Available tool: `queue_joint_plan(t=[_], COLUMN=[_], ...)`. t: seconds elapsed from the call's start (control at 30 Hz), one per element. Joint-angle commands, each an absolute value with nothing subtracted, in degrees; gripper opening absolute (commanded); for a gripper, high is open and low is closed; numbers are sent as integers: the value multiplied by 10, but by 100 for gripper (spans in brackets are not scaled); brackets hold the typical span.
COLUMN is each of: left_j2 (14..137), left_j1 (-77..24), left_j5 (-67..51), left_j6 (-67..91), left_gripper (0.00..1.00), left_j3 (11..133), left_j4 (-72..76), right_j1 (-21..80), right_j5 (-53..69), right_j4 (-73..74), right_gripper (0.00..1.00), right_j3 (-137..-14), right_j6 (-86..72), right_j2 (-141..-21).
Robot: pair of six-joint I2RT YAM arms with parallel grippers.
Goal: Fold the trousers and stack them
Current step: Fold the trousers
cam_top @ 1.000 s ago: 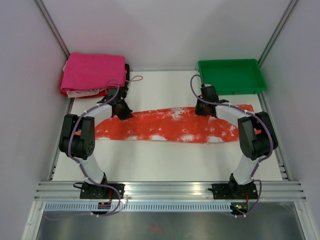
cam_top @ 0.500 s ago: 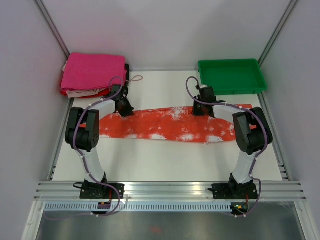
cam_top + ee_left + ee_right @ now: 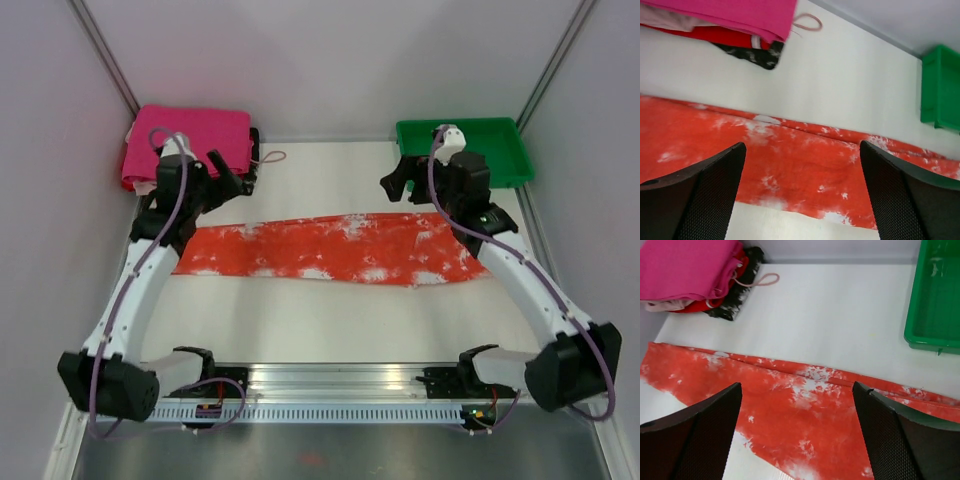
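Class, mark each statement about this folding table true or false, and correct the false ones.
1. The trousers lie stretched out in a long strip on the table. True.
2. The left gripper grips the trousers. False: it is open above them, holding nothing.
3. The right gripper is open. True.
4. The pink cloth lies in the tray. False: it lies in the far left corner; the tray is far right.

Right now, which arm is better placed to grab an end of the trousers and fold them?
Probably the left. Its open gripper hangs near the left end of the trousers, while the right gripper, also open, hangs nearer their middle, farther from the right end.
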State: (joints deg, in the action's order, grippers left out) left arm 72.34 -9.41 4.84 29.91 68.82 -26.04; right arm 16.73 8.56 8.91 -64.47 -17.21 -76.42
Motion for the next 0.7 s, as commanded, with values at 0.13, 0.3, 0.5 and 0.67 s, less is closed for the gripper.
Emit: queue_joint_plan(t=[0.13,0.3,0.5,0.67], left_j2=[613,635,755,808], left_j1=[106,235,272,313], left_j5=[50,4,28,-16], left_j6=[325,226,140,92], left_gripper=[100,100,96,93], left_j3=[538,504,542,549], left_j4=[-358,-323,-295,-229], right_j1=[167,167,167,167], right_j5=[129,128,139,144], right_j4=[117,164,167,205], right_gripper=[98,98,98,98], right_j3=[-528,-512,-496,-537], right_j6=[-210,-198,-200,-189], right_j2=[-614,-588,-605,-663])
